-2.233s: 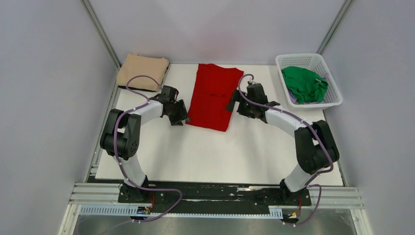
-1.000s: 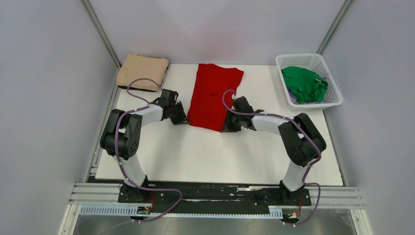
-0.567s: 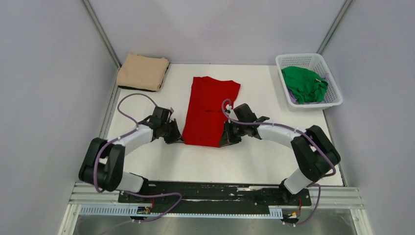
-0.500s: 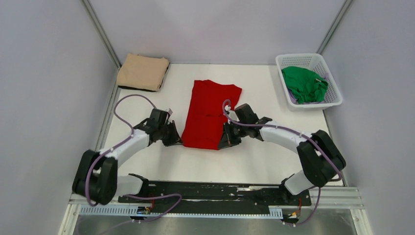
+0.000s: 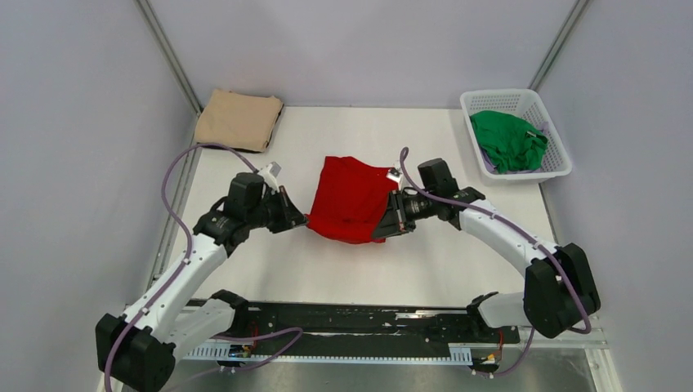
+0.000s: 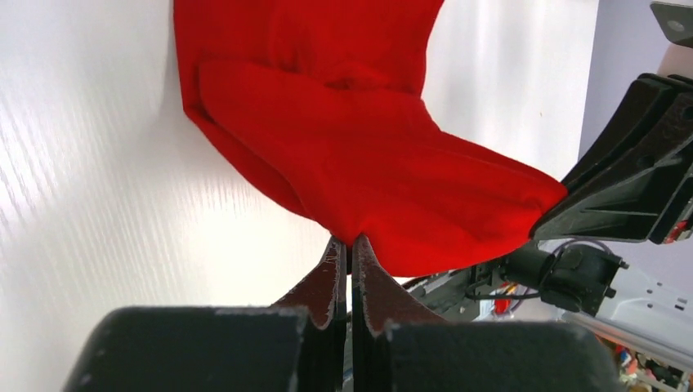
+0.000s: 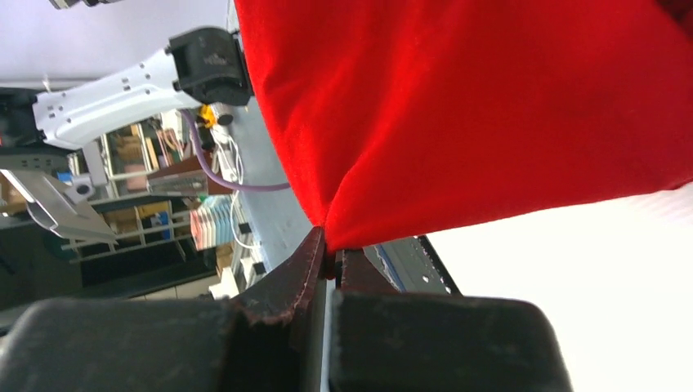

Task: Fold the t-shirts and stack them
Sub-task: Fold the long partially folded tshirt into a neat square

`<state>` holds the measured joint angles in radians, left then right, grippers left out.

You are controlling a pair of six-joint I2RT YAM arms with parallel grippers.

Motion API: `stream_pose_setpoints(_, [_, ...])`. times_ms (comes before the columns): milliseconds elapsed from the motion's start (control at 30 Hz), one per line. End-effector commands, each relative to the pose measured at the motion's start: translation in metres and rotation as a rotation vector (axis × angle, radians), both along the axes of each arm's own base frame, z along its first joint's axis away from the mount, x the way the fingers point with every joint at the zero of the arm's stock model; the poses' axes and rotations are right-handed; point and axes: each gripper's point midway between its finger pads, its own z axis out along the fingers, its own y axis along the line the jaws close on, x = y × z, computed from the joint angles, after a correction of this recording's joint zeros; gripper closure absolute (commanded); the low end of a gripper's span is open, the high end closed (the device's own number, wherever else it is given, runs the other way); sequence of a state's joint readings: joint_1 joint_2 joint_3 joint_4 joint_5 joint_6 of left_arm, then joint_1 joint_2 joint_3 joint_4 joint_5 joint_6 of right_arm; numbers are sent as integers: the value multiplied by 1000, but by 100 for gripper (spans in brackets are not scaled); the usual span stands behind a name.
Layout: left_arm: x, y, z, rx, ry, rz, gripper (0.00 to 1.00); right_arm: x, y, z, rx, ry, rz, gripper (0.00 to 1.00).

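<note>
The red t-shirt (image 5: 351, 198) hangs above the table's middle, its near hem lifted off the surface and its far part still trailing on the table. My left gripper (image 5: 304, 220) is shut on the hem's left corner; in the left wrist view the cloth (image 6: 384, 171) bulges from the pinched tips of that gripper (image 6: 350, 242). My right gripper (image 5: 384, 222) is shut on the right corner, where the right wrist view shows the red cloth (image 7: 458, 106) clamped in it (image 7: 330, 245). A folded tan t-shirt (image 5: 239, 118) lies at the back left. A green t-shirt (image 5: 507, 139) is crumpled in the basket.
The white lattice basket (image 5: 556, 167) stands at the back right corner of the white table (image 5: 409, 269). Grey walls close in both sides. The rail with the arm bases (image 5: 359, 314) runs along the near edge.
Both grippers have pulled the red t-shirt's near hem toward me and lifted it off the table; the shirt has slid nearer and now sags between them. The right gripper finished closing on its corner.
</note>
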<state>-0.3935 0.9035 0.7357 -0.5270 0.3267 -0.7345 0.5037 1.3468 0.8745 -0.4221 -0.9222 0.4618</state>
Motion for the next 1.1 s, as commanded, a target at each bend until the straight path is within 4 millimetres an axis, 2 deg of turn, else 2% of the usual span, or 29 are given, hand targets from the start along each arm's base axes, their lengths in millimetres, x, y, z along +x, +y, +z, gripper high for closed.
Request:
stream_pose_setpoints(0, [44,-8,35,15,-141,9,100,25,-8,29,78,-29,-29,100])
stream_pose_setpoints(133, [84,-8,46,74,-199,58,100,58,-22,33,77,-36,-118,100])
stream_pose_setpoints(167, [94,-9,42,89,-200,70,100,65,-24,34,73,-45,-136,100])
stream_pose_setpoints(233, [115,-12,52,102,-229,88,100,79,-30,35,69,-50,-168,100])
stream_pose_setpoints(533, [184,-13,44,181,-233,133,100,133,-48,30,48,-45,-270,100])
stream_pose_setpoints(600, [199,-14,35,199,-225,148,100,147,-52,26,26,-55,-304,100])
stream_pose_setpoints(633, [205,-13,37,203,-234,158,100,154,-55,25,15,-65,-322,100])
stream_pose_setpoints(667, [210,-14,29,213,-219,158,100,159,-57,22,3,-65,-337,100])
stream_pose_setpoints(700, [216,-15,31,214,-228,157,100,163,-58,19,-2,-65,-345,100])
stream_pose_setpoints(833, [236,-18,15,251,-205,151,100,178,-64,5,-20,-52,-373,100])
stream_pose_setpoints(1067, [268,-23,-27,307,-122,163,100,218,-73,-26,-73,-62,-451,97])
